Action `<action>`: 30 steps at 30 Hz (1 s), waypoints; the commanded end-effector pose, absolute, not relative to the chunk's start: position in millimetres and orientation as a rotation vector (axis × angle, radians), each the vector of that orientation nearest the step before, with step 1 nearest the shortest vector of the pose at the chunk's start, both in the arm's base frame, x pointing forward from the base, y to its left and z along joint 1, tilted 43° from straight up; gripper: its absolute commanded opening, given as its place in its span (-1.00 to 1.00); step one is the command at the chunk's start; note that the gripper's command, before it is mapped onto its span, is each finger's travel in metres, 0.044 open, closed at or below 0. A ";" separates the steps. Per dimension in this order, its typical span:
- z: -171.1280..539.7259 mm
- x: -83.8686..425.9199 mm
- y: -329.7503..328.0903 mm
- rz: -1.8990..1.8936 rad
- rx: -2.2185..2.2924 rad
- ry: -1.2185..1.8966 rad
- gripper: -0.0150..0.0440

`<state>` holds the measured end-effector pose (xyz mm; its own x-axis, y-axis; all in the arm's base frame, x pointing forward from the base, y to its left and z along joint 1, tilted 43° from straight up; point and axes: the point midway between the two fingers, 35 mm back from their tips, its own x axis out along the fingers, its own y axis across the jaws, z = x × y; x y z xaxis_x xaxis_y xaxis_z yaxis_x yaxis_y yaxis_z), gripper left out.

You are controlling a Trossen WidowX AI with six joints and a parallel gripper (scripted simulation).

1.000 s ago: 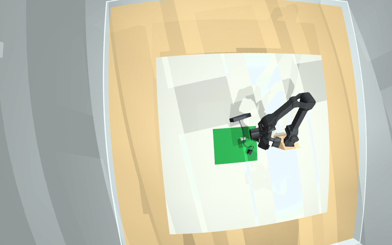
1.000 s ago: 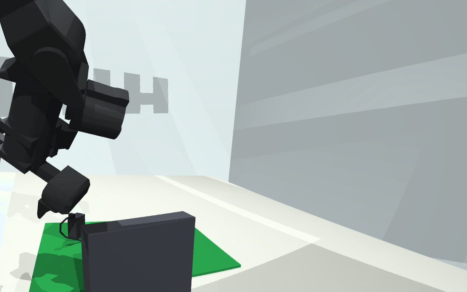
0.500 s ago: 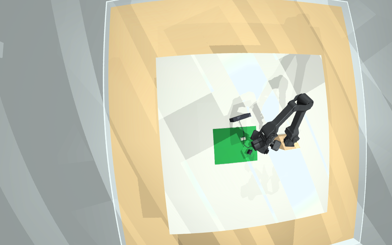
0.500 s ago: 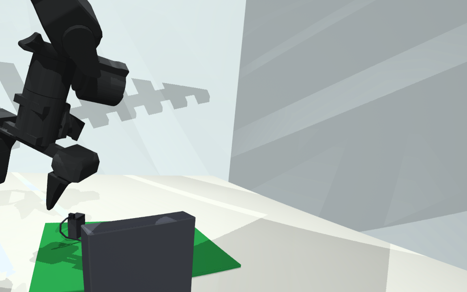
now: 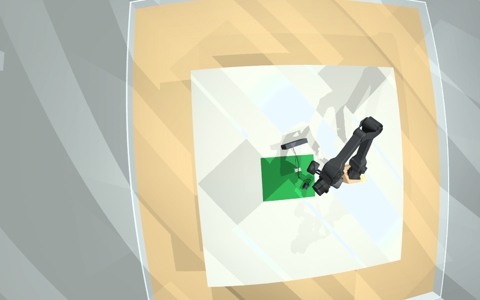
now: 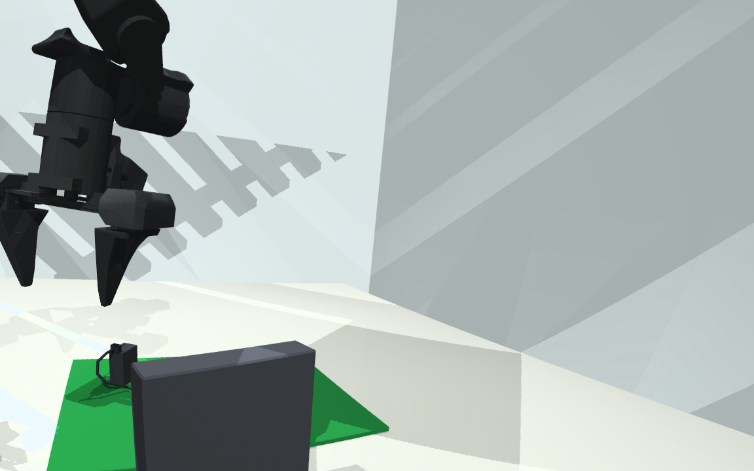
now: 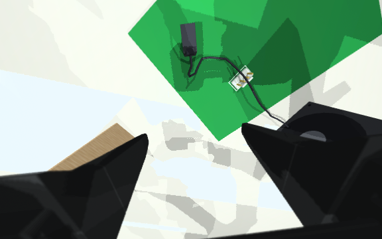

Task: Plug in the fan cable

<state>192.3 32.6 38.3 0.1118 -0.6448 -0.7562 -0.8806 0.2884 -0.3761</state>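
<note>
The dark plug (image 5: 305,185) (image 6: 123,364) (image 7: 188,36) appears upright in the exterior view, over the green board (image 5: 275,190) (image 6: 86,433) (image 7: 211,113) near its arm-side edge. Its black cable (image 7: 214,58) leaves its top, loops and runs across the white four-pin header (image 5: 297,169) (image 7: 237,81) to the fan. The header's gold pins are exposed, with the plug apart from it. The fan hides the header in the exterior view. My gripper (image 5: 316,178) (image 6: 65,296) (image 7: 195,132) is wide open and empty. It hangs above and to the arm side of the plug, touching nothing.
The dark square fan (image 5: 294,143) (image 6: 224,421) (image 7: 343,123) stands on edge beside the board, behind the right finger in the wrist view. A wooden block (image 5: 359,180) (image 7: 91,149) lies by the arm's base. A white table top (image 5: 234,242) carries everything.
</note>
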 end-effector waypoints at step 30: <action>28.7 221.7 96.7 -1.019 0.118 1.016 1.00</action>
<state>209.6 68.4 33.0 0.1305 -0.6508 -0.7480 0.1122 0.7593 -0.6410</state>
